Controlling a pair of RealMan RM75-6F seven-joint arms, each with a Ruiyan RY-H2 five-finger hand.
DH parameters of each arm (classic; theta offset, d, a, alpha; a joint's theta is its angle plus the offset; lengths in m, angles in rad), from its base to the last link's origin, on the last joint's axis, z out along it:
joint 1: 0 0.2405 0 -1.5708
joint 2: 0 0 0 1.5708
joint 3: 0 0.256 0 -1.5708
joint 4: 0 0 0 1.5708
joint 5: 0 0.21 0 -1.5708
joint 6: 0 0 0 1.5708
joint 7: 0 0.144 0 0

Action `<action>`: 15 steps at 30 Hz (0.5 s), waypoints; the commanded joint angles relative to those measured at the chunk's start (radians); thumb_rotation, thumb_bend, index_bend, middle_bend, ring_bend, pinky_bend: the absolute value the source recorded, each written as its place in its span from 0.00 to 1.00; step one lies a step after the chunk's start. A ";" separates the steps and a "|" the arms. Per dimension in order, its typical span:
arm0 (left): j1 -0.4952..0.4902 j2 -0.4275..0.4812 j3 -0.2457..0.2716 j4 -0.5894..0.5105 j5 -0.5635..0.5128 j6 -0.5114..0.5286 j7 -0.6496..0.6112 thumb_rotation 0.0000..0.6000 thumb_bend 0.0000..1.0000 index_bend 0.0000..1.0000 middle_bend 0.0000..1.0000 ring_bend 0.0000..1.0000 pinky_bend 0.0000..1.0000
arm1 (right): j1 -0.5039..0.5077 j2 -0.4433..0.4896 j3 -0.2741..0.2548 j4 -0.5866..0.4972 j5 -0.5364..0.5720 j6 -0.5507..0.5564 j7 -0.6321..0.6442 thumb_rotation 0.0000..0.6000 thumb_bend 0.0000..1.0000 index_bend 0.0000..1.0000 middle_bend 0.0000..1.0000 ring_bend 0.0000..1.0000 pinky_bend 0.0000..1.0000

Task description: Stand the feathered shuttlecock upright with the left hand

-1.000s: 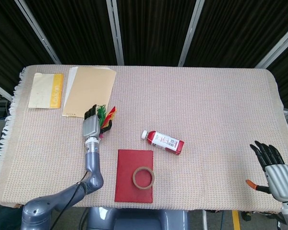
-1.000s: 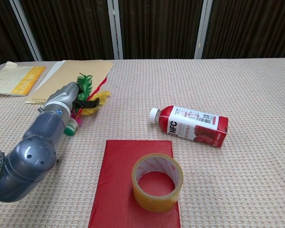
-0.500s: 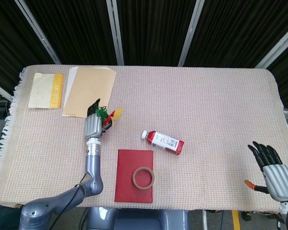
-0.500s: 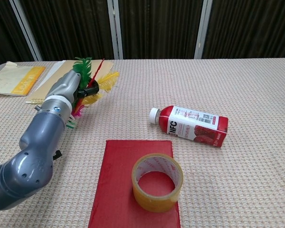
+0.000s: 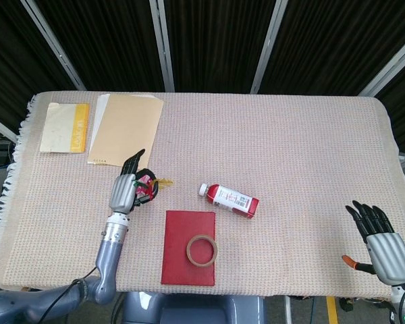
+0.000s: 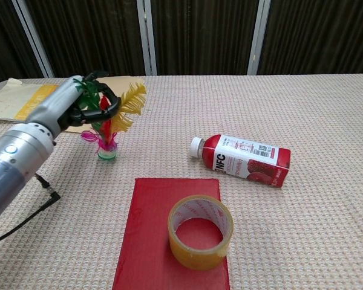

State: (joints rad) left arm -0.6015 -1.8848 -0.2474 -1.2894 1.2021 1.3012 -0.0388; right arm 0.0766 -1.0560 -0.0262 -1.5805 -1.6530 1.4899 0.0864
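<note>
The feathered shuttlecock (image 6: pixel 107 129) stands upright on its green base on the woven tablecloth, with green, red, pink and yellow feathers fanning upward. My left hand (image 6: pixel 65 107) reaches in from the left and its fingers curl around the upper feathers, holding them. In the head view the shuttlecock (image 5: pixel 148 187) sits just right of the left hand (image 5: pixel 124 191), left of the table's middle. My right hand (image 5: pixel 381 238) hovers at the near right corner, fingers spread, holding nothing.
A red juice bottle (image 6: pixel 245 158) lies on its side right of the shuttlecock. A red book (image 6: pixel 154 208) with a tape roll (image 6: pixel 199 232) on it lies near the front edge. A manila folder (image 5: pixel 125 128) and a yellow booklet (image 5: pixel 66 127) lie at the back left.
The left hand lifted and tipped the shuttlecock from lying on its side to standing on its base, and the forearm swung back toward the near left. The right hand barely moved.
</note>
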 commanded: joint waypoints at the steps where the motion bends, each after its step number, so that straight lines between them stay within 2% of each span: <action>1: 0.080 0.110 0.066 -0.132 0.074 0.054 -0.032 0.64 0.44 0.50 0.00 0.00 0.00 | 0.000 -0.001 0.000 -0.002 0.001 -0.001 -0.003 1.00 0.07 0.00 0.00 0.00 0.00; 7: 0.157 0.189 0.118 -0.196 0.128 0.102 -0.106 0.64 0.44 0.50 0.00 0.00 0.00 | 0.004 -0.005 0.000 -0.005 0.008 -0.015 -0.020 1.00 0.07 0.00 0.00 0.00 0.00; 13: 0.220 0.236 0.161 -0.205 0.166 0.133 -0.185 0.64 0.43 0.48 0.00 0.00 0.00 | 0.006 -0.011 0.001 -0.011 0.013 -0.023 -0.040 1.00 0.07 0.00 0.00 0.00 0.00; 15: 0.234 0.247 0.171 -0.205 0.176 0.135 -0.210 0.64 0.40 0.40 0.00 0.00 0.00 | 0.007 -0.011 0.002 -0.014 0.015 -0.025 -0.046 1.00 0.07 0.00 0.00 0.00 0.00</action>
State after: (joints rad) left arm -0.3786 -1.6485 -0.0870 -1.4924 1.3676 1.4307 -0.2334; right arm 0.0835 -1.0670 -0.0247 -1.5938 -1.6386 1.4652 0.0412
